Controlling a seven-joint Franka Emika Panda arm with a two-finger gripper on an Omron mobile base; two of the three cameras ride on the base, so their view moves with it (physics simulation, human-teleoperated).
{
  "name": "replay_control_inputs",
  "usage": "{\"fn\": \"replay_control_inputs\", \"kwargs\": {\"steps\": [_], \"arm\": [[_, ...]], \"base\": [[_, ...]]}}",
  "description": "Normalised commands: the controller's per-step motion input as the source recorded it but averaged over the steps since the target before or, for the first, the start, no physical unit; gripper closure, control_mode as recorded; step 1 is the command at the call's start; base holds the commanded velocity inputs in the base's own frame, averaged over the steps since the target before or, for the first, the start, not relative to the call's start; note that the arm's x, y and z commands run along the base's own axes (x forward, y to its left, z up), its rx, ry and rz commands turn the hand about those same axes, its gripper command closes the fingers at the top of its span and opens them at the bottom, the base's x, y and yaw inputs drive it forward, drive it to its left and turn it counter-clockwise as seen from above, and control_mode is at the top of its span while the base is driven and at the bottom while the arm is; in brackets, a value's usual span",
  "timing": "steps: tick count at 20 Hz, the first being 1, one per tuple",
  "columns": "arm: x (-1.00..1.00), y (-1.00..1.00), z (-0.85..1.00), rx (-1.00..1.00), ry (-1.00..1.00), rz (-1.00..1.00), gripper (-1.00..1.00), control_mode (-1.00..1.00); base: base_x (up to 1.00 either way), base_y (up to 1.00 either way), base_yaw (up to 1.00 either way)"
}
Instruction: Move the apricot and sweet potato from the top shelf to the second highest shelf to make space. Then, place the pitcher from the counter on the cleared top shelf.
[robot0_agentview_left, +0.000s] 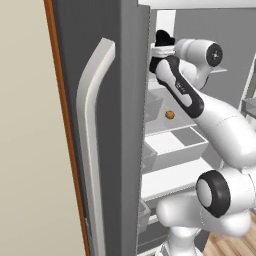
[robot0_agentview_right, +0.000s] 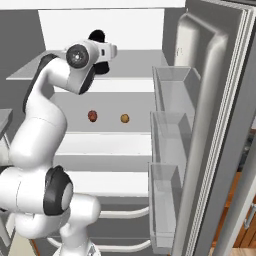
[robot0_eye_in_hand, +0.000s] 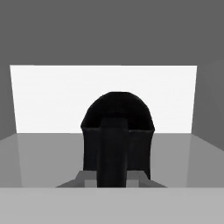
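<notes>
Hand view: pitcher (robot0_eye_in_hand: 117, 131) at fingers (robot0_eye_in_hand: 113, 179).

Count of items on view — one pitcher (robot0_eye_in_hand: 117, 133), black. One apricot (robot0_agentview_right: 125, 118) and one sweet potato (robot0_agentview_right: 93, 116). Door bins (robot0_agentview_right: 175, 90) — three, stacked one above another. Door handle (robot0_agentview_left: 92, 100): one. Shelf panels (robot0_agentview_right: 105, 142) — at least four; the lower ones are partly hidden.
</notes>
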Motion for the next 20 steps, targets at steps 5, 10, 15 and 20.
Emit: {"fn": "replay_control_inputs", "kwargs": {"steps": [5,10,15,20], "arm": [[0.68,0.02,-0.29,0.0,0.0,0.01,1.0,-1.0],[0.65,0.06,-0.28,0.0,0.0,0.01,1.0,-1.0],[0.63,0.09,-0.3,-0.01,0.0,0.01,-1.0,-1.0],[0.48,0.08,-0.23,-0.02,0.0,0.0,-1.0,-1.0]], "base": [[0.0,0.0,0.0],[0.0,0.0,0.0],[0.0,0.0,0.0],[0.0,0.0,0.0]]}}
